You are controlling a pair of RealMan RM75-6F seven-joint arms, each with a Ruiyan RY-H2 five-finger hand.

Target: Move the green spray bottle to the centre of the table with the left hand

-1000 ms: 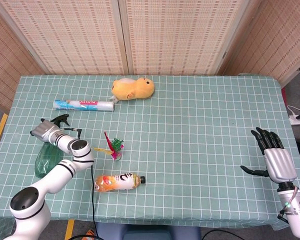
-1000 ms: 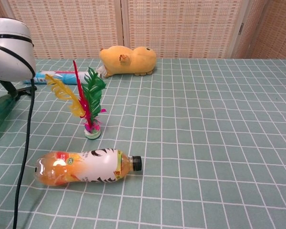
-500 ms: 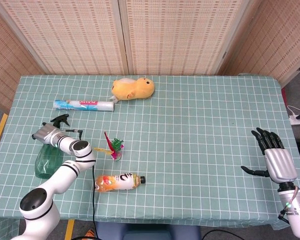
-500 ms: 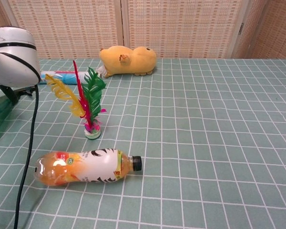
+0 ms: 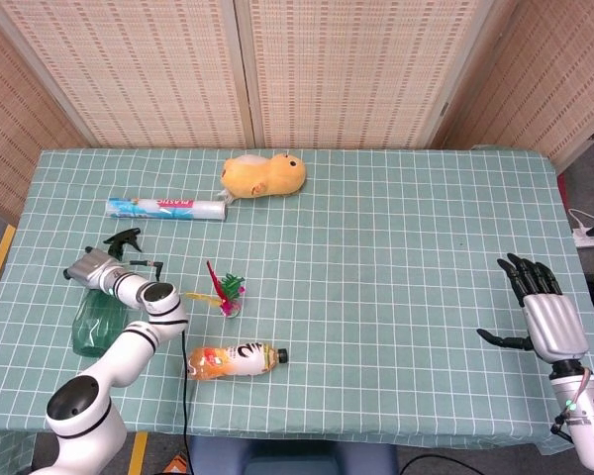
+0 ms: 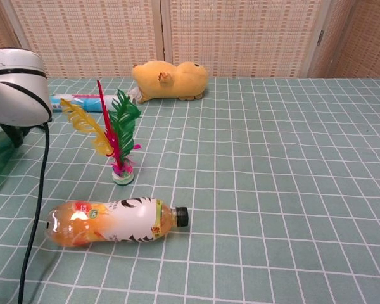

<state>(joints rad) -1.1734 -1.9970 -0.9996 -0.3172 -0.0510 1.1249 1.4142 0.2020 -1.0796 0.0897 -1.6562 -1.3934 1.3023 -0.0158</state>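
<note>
Slightly nearer now, my left hand (image 5: 91,269) sits at the green spray bottle (image 5: 96,319), far left on the table (image 5: 396,218); finger grip unclear. I confirm a firm neck hold before lifting rightward.

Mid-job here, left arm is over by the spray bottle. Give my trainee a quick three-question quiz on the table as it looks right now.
1. True or false: the green spray bottle already stands at the centre of the table.
2. Which thing lies nearest the back edge of the table? A) the orange drink bottle B) the yellow plush toy C) the feathered shuttlecock
3. Fill in: the right hand rests near the table's ____ edge, fingers spread, holding nothing.

Key: 1 false, it is near the left edge beside the left hand. 2 B. 3 right.
</note>
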